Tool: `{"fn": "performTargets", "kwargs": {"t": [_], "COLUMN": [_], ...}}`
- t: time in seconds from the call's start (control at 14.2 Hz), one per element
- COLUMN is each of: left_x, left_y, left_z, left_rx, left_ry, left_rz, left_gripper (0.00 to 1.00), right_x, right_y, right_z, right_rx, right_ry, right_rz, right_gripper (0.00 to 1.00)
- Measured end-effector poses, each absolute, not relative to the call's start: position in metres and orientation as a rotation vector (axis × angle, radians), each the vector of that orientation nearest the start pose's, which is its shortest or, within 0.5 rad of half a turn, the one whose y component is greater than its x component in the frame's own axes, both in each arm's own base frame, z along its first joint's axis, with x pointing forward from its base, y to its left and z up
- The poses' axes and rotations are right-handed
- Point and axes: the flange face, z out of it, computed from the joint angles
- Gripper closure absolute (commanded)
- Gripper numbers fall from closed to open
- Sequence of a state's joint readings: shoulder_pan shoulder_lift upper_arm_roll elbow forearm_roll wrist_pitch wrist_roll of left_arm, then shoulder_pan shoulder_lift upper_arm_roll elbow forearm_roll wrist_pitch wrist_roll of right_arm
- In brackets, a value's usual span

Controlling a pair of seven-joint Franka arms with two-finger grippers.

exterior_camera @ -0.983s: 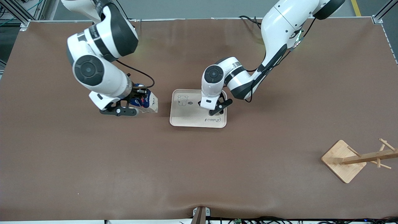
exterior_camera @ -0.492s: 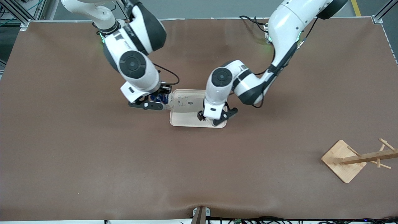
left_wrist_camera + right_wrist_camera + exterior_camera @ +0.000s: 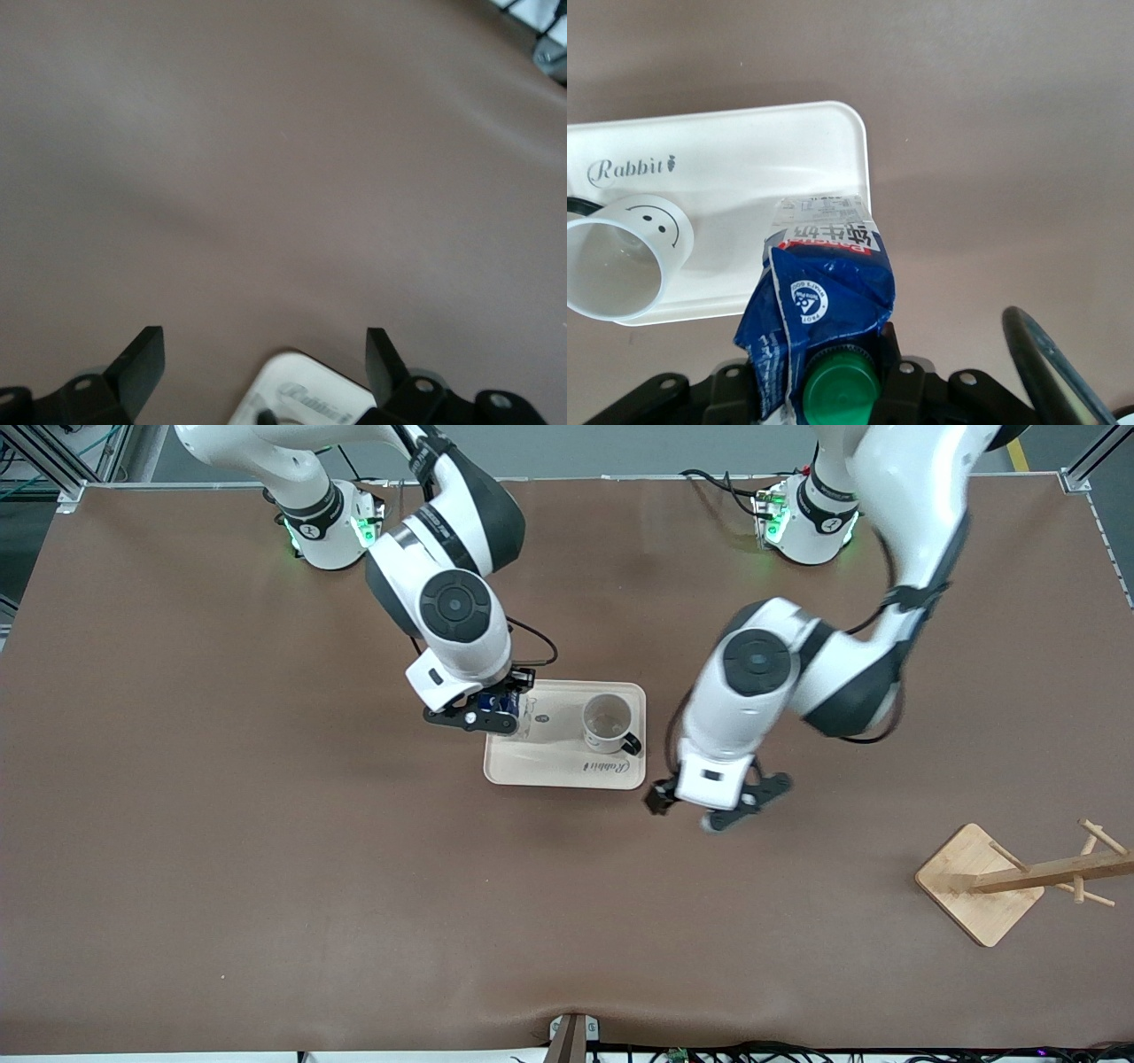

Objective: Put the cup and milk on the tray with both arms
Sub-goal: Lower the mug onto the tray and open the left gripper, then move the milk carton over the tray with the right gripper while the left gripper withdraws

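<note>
The cream tray (image 3: pixel 540 766) lies mid-table. The white cup (image 3: pixel 609 722) stands upright on it, at the end toward the left arm's end, handle slanting toward that end and the front camera. My right gripper (image 3: pixel 483 714) is shut on the blue-and-white milk (image 3: pixel 498 703) and holds it over the tray's other end. In the right wrist view the milk (image 3: pixel 824 283) with its green cap hangs over the tray's (image 3: pixel 744 168) corner, beside the smiley-faced cup (image 3: pixel 625 261). My left gripper (image 3: pixel 716 806) is open and empty over the bare table just off the tray. The left wrist view shows its fingers (image 3: pixel 142 363) apart and a tray corner (image 3: pixel 301 398).
A wooden rack (image 3: pixel 979 881) on a square base stands upright near the left arm's end of the table, nearer to the front camera than the tray. Brown table (image 3: pixel 354 886) surrounds the tray.
My right arm carried the milk from the table to over the tray. My left gripper let go of the cup on the tray and moved off it, toward the left arm's end.
</note>
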State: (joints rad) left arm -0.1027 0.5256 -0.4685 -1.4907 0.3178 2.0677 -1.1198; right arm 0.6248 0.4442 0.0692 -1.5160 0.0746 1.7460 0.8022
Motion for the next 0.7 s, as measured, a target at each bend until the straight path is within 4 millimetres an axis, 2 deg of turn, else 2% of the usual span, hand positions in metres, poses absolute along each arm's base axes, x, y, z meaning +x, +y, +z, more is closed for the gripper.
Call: {"fn": "performTargets", "kwargs": {"t": [0.21, 0.42, 0.56, 0.63, 0.7], "left_x": [0.642, 0.651, 0.656, 0.658, 0.659], "left_y": [-0.257, -0.198, -0.155, -0.132, -0.110], "left_z": [0.434, 0.458, 0.473, 0.482, 0.490], "left_rx": [-3.053, -3.030, -3.017, -3.010, -3.004], "left_ry": [-0.628, -0.504, -0.431, -0.397, -0.363], "left_rz": [-0.189, -0.176, -0.170, -0.168, -0.171], "left_gripper": [0.00, 0.00, 0.00, 0.00, 0.00], "right_x": [0.502, 0.499, 0.494, 0.491, 0.489], "right_y": [0.435, 0.441, 0.445, 0.448, 0.450], "right_z": [0.373, 0.358, 0.347, 0.346, 0.347], "right_rx": [-3.195, -3.194, -3.214, -3.227, -3.238], "right_ry": [0.194, 0.178, 0.179, 0.186, 0.189], "right_rz": [0.365, 0.331, 0.302, 0.282, 0.265], "right_gripper": [0.79, 0.76, 0.61, 0.46, 0.36]}}
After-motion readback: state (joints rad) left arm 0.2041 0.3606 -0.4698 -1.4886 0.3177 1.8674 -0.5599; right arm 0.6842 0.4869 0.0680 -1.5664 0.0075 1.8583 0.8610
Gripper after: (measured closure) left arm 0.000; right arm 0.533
